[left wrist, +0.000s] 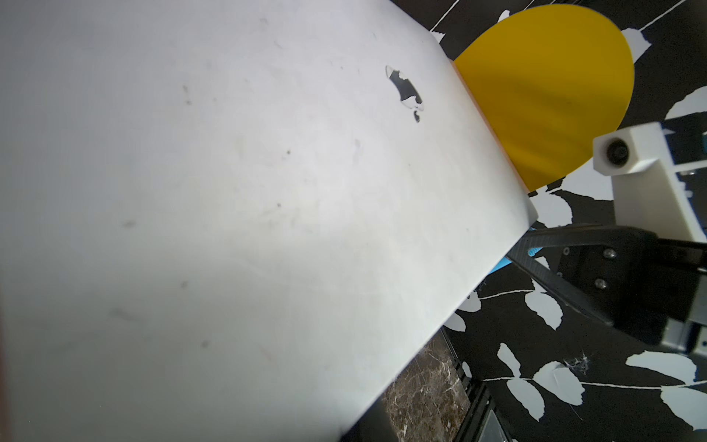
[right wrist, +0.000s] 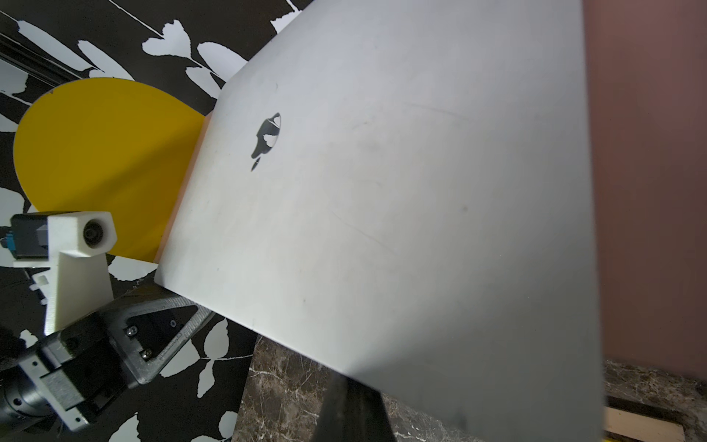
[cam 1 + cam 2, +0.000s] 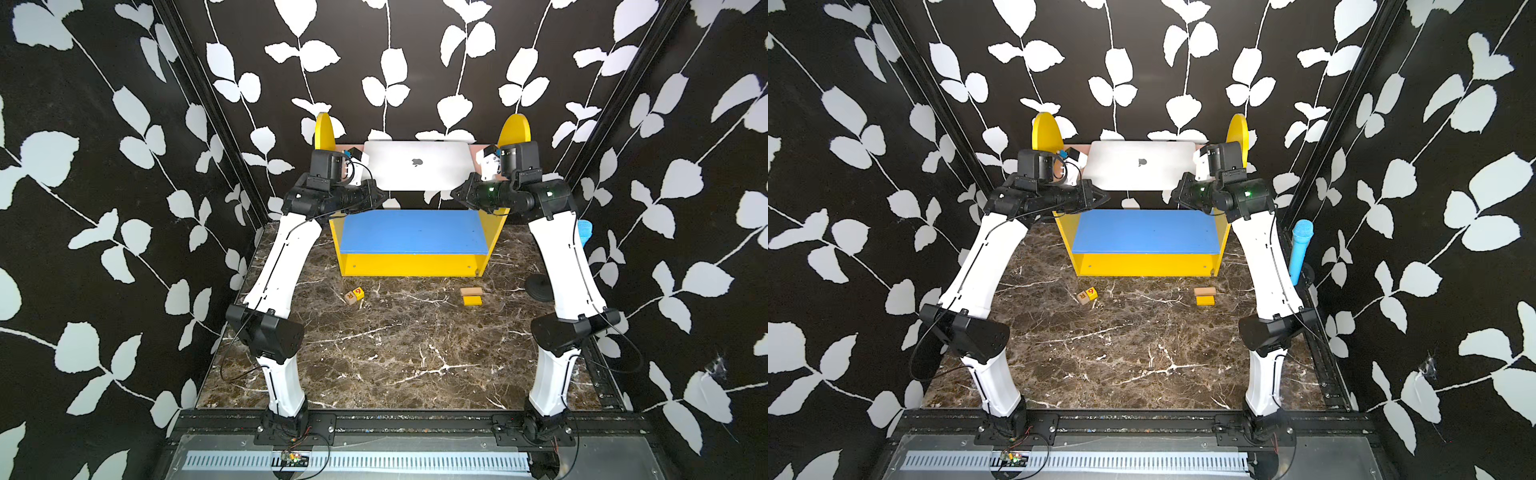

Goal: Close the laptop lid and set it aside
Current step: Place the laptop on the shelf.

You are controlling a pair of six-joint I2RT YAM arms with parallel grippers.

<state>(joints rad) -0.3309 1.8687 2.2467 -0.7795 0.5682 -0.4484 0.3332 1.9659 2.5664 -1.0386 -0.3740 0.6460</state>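
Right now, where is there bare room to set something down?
The widest bare patch of the marble table is its near half, this side of the letter block and the wooden blocks. The blue shelf, below the laptop, is bare too. Crowded: the right edge, by the black disc.

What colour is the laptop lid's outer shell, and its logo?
The laptop lid is silver-white, its apple logo dark; clearest in the right wrist view.

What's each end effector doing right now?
Left end effector: closed, tip at a near corner of the laptop; grip unclear.
Right end effector: closed, tip at the other near corner; grip unclear.
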